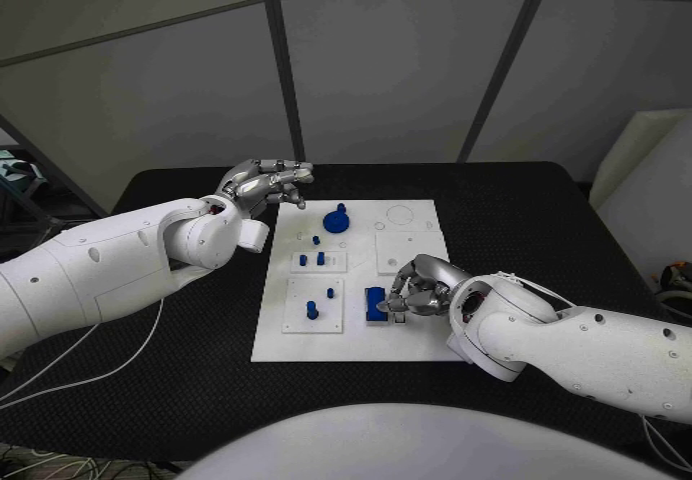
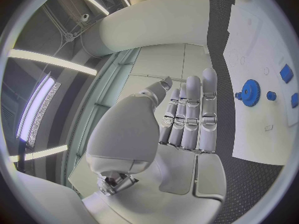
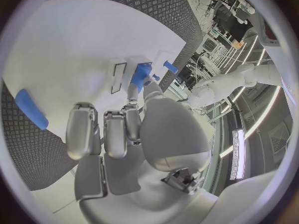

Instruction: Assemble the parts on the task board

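Observation:
The white task board (image 1: 411, 222) lies in the middle of the black table. A blue block (image 1: 375, 303) stands on the board's near right part, and my right hand (image 1: 420, 285) hovers above it without holding it, the fingers curled in. In the right wrist view the same blue block (image 3: 140, 77) sits beyond the fingertips of my right hand (image 3: 124, 124). A blue gear (image 1: 336, 221) sits at the board's far left. My left hand (image 1: 264, 184) hovers beside the board's far left corner, holding nothing. The left wrist view shows my left hand (image 2: 187, 117) with fingers straight, and the gear (image 2: 251, 92).
Small blue pegs (image 1: 312, 260) stand in a raised square on the board's left, and two more pegs (image 1: 313, 312) in the square nearer me. In the right wrist view a long blue piece (image 3: 30, 108) lies at the board's edge. Black table (image 1: 173, 360) surrounds the board.

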You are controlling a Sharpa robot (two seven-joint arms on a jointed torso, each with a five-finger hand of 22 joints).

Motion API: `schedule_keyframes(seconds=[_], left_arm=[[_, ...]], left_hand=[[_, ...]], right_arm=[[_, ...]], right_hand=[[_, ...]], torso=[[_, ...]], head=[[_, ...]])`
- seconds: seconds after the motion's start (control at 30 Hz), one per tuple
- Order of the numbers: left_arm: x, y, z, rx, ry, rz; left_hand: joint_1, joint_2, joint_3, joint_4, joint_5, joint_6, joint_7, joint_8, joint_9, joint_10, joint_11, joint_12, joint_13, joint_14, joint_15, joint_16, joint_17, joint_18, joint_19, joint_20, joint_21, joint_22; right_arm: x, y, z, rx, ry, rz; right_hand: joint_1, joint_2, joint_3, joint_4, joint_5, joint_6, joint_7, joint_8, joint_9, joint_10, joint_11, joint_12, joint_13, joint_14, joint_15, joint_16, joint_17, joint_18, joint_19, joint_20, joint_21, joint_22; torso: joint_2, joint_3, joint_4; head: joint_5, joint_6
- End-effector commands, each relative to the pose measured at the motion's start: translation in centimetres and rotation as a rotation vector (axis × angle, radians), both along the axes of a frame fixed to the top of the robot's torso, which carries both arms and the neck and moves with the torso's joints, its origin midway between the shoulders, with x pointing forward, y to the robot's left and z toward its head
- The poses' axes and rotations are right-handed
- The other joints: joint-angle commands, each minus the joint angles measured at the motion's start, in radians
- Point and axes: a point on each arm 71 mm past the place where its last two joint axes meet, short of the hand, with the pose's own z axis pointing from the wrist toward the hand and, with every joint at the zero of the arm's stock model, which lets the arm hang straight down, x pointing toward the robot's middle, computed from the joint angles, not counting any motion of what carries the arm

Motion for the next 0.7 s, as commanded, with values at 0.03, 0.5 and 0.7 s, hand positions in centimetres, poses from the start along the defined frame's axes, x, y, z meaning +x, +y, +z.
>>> schedule_keyframes(seconds=[0.03, 0.5, 0.7], left_arm=[[0.0, -0.1, 0.2, -0.008, -0.006, -0.009], [0.0, -0.1, 0.2, -0.008, -0.006, -0.008], [0.0, 0.0, 0.2, -0.007, -0.007, -0.006]], left_hand=[[0.000, 0.009, -0.007, 0.001, 0.005, -0.008, 0.001, 0.003, -0.001, -0.009, -0.001, 0.007, -0.002, -0.008, 0.002, 0.005, -0.001, 0.005, -0.003, 0.004, -0.006, -0.001], [0.000, 0.009, -0.008, 0.001, 0.005, -0.008, 0.001, 0.004, -0.001, -0.009, -0.001, 0.008, -0.002, -0.008, 0.002, 0.005, -0.001, 0.005, -0.003, 0.004, -0.006, -0.001], [0.000, 0.009, -0.008, 0.001, 0.005, -0.008, 0.001, 0.004, -0.001, -0.009, -0.001, 0.008, -0.002, -0.008, 0.002, 0.005, -0.001, 0.005, -0.003, 0.004, -0.006, -0.001]], right_arm=[[-0.1, 0.3, 0.1, -0.012, 0.002, 0.030], [0.0, 0.0, 0.7, -0.072, -0.102, 0.043], [-0.4, -1.1, 1.8, 0.044, -0.141, 0.033]], right_hand=[[0.014, -0.009, -0.002, -0.009, -0.007, 0.001, -0.002, 0.008, 0.003, -0.001, -0.009, 0.005, 0.000, 0.073, -0.008, -0.003, 0.102, -0.014, -0.002, -0.009, 0.005, 0.000], [0.069, -0.009, 0.015, -0.055, -0.056, -0.003, -0.004, 0.014, 0.005, -0.002, -0.011, 0.002, -0.001, 0.072, -0.011, -0.005, 0.100, -0.015, -0.002, -0.012, 0.005, 0.002], [0.063, -0.001, 0.028, -0.051, -0.022, -0.028, 0.011, -0.034, -0.019, -0.006, 0.000, -0.003, -0.003, 0.073, -0.003, -0.005, 0.101, -0.015, -0.001, -0.008, 0.006, 0.006]], torso=[[0.000, -0.0005, -0.0013], [-0.001, 0.0003, -0.0017], [-0.003, 0.0003, -0.0029]], head=[[0.000, 0.000], [-0.004, 0.000], [-0.006, 0.000]])
